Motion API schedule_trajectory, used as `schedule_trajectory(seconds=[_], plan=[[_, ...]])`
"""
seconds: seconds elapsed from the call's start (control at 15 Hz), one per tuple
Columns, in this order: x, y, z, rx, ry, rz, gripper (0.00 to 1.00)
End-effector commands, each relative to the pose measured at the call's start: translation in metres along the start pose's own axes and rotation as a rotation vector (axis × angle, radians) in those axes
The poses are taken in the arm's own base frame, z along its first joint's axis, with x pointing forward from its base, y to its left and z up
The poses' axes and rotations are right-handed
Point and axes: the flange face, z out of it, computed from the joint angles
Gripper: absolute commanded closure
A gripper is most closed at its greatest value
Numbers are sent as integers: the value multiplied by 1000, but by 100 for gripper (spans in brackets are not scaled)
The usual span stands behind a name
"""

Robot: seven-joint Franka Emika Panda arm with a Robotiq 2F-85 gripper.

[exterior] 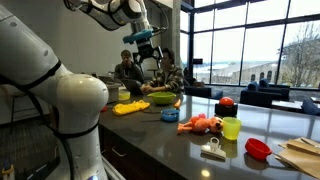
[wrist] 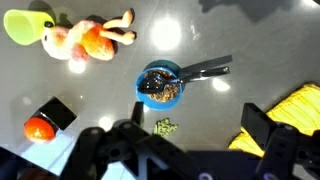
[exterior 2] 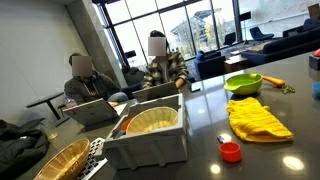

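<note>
Bare counter (wrist: 250,45) around blue bowl (wrist: 160,85); plush toy (wrist: 88,40), yellow cloth (wrist: 298,110) well aside

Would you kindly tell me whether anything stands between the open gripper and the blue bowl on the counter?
Nothing visible does. In the wrist view the gripper hangs open, high above the blue bowl, with only air between. The small green bits and the plush toy lie beside the bowl, apart from it.
</note>
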Motion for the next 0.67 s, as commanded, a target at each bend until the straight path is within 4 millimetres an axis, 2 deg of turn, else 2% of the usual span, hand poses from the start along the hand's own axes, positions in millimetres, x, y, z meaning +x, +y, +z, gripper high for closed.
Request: schedule_trajectory(seconds=[0.0, 0.13, 0.2, 0.33, 0.47, 0.6], plan=[[2, -4, -5, -8, 16, -14, 0], [1, -3, -7, -11, 25, -23, 0], [-11, 5, -3, 13, 25, 15, 0], [-11, 10, -13, 13, 63, 24, 0], [4, 9, -35, -20, 120, -9, 0], [32, 2, -65, -75, 185, -66, 0]])
